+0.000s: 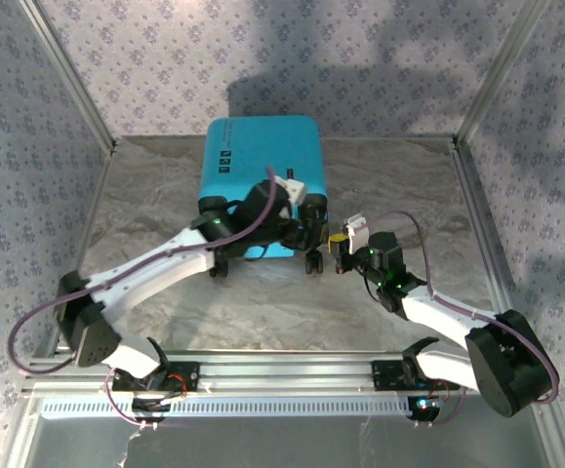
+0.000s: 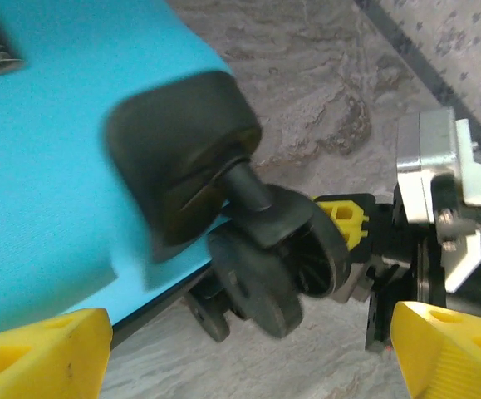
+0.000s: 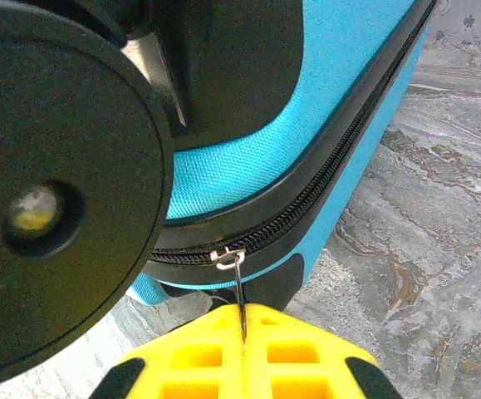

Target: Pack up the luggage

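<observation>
The luggage (image 1: 261,166) is a turquoise hard-shell suitcase lying flat and closed at the back middle of the table, its black wheels toward me. My right gripper (image 3: 242,332) is shut on the thin metal zipper pull (image 3: 239,287), which hangs from the black zipper (image 3: 323,195) along the case's edge; from above that gripper (image 1: 338,240) sits at the near right corner. My left gripper (image 2: 248,357) is open, its yellow fingertips (image 2: 41,349) wide apart with nothing between them, just in front of a black caster wheel (image 2: 265,266). The luggage shell (image 2: 49,191) is to the left.
A second caster (image 1: 220,269) stands at the near left corner of the case. Metal frame posts (image 1: 477,88) and patterned walls enclose the marbled table (image 1: 389,175). Both arms (image 1: 155,268) stretch across the near half.
</observation>
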`<move>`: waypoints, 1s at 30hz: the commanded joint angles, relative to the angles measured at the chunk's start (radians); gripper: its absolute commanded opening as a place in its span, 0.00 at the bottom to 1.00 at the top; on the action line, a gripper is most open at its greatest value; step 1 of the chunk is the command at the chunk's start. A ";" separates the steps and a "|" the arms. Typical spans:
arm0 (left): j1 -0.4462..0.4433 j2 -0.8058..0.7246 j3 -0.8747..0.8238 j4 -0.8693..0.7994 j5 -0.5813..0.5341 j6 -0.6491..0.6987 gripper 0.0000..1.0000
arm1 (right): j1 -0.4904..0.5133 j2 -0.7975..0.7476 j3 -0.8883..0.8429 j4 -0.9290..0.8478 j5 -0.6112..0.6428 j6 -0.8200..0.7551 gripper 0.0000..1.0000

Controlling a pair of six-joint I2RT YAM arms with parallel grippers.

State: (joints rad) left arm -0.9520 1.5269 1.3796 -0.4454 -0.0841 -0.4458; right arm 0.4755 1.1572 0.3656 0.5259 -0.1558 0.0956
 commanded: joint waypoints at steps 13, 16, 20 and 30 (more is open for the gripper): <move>-0.087 0.247 0.249 -0.182 -0.242 -0.025 0.86 | -0.015 -0.051 0.009 -0.043 0.023 -0.010 0.00; -0.104 0.253 0.254 -0.176 -0.212 -0.018 0.84 | -0.020 -0.048 0.007 -0.042 0.024 -0.009 0.00; -0.120 0.252 0.250 -0.156 -0.207 -0.021 0.84 | -0.025 -0.047 0.005 -0.038 0.020 -0.009 0.00; -0.122 0.331 0.314 -0.215 -0.294 -0.040 0.75 | -0.029 -0.051 0.007 -0.035 0.007 -0.008 0.00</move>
State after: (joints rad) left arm -1.0683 1.8145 1.6577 -0.6353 -0.3298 -0.4808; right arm 0.4500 1.1275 0.3653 0.4980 -0.1398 0.0956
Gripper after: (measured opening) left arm 0.758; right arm 0.051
